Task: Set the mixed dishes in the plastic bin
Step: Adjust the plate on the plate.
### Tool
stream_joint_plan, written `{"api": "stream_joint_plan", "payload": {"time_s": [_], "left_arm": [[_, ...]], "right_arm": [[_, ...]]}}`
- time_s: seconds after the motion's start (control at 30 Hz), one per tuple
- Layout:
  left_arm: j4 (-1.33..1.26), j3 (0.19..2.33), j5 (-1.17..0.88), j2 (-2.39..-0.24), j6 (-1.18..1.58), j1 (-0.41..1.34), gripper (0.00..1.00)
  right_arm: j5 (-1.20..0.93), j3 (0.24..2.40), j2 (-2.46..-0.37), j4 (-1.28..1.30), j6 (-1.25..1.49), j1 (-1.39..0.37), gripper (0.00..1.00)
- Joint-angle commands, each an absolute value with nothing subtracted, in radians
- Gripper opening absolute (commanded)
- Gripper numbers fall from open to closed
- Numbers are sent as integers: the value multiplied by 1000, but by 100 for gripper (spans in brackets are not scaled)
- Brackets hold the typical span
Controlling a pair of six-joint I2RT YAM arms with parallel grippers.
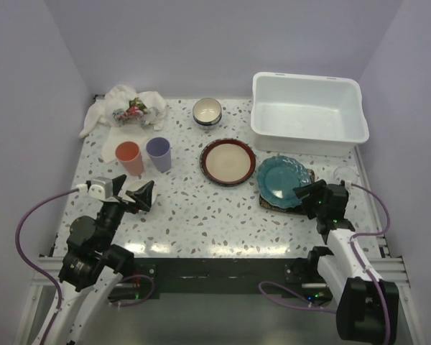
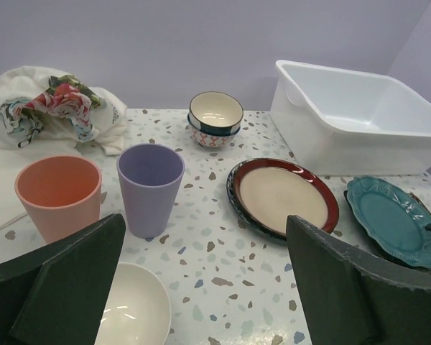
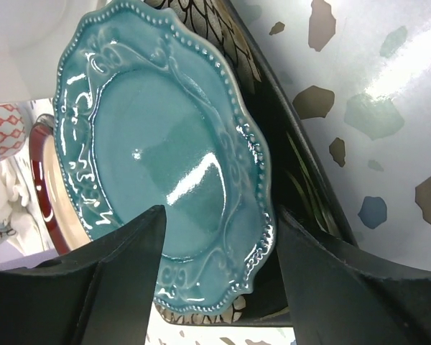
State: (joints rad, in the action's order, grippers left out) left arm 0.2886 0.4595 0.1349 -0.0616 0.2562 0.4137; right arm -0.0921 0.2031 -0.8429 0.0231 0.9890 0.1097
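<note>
The white plastic bin (image 1: 309,111) stands at the back right and is empty; it also shows in the left wrist view (image 2: 359,118). A teal scalloped plate (image 1: 282,180) lies on a dark floral square plate (image 3: 233,32). My right gripper (image 1: 309,194) is open, its jaws straddling the teal plate's (image 3: 158,158) near rim. A red-rimmed cream plate (image 1: 228,161), stacked small bowls (image 1: 207,111), an orange cup (image 1: 129,158) and a purple cup (image 1: 159,154) stand on the table. My left gripper (image 1: 133,192) is open and empty, above a white bowl (image 2: 133,309).
A white cloth with a red-green print (image 1: 126,108) lies at the back left. A small clear dish (image 1: 343,172) sits right of the teal plate. Purple walls close the table at the back and sides.
</note>
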Motion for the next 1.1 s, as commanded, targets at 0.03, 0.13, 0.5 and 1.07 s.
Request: {"api": "stream_joint_plan", "payload": {"time_s": [0.03,0.13,0.5,1.07], "left_arm": [[279,460,138,-77,275,420,98],[279,462,137,-83,276,420,98],[281,463,130,-98,273,420,98],[276,468,87,-155,273,420,98]], "right_arm": [[-81,140,-853,90,962,107,54],[-84,143,-816,104,954,109,43],[-89,190,-577,290,962,109,20],[-126,233,-479,324,1022,109,6]]}}
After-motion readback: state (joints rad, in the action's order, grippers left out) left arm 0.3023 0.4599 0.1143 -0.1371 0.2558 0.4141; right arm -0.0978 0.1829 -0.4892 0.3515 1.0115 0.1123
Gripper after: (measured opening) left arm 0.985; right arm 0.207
